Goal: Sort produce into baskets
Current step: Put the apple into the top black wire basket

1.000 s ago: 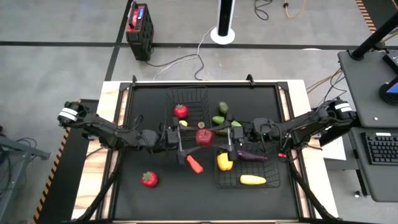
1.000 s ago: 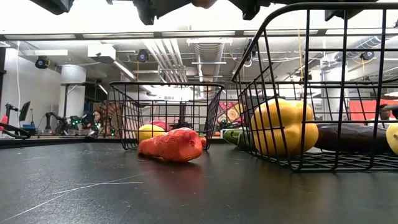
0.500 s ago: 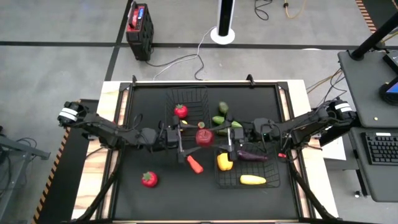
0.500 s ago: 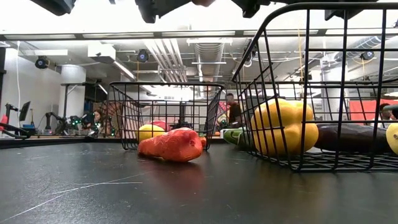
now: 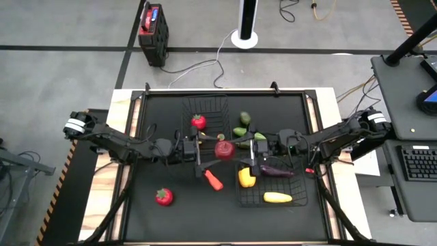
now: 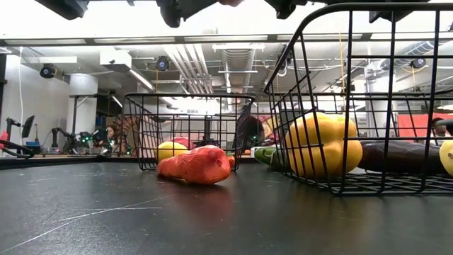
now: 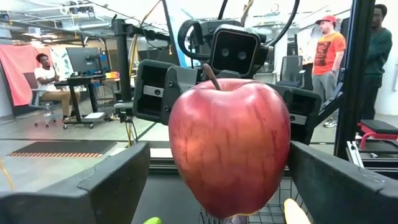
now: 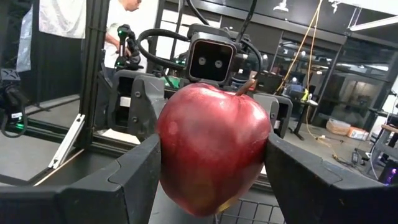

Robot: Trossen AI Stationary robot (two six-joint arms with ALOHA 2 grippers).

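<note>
Passing the red apple [image 5: 224,149] between arms above the bench [image 5: 157,116]: the left end effector [image 7: 211,180] has just spread clear of it, while the right end effector [image 8: 214,165] pinches it, ready for basket [image 5: 272,183] sorting.

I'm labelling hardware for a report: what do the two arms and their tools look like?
Both arms are dark, slim and jointed, each with a white cuff at its shoulder end. The left tool and right tool have blocky black fingers, and each wrist carries a two-lens camera box with looping black cables.
</note>
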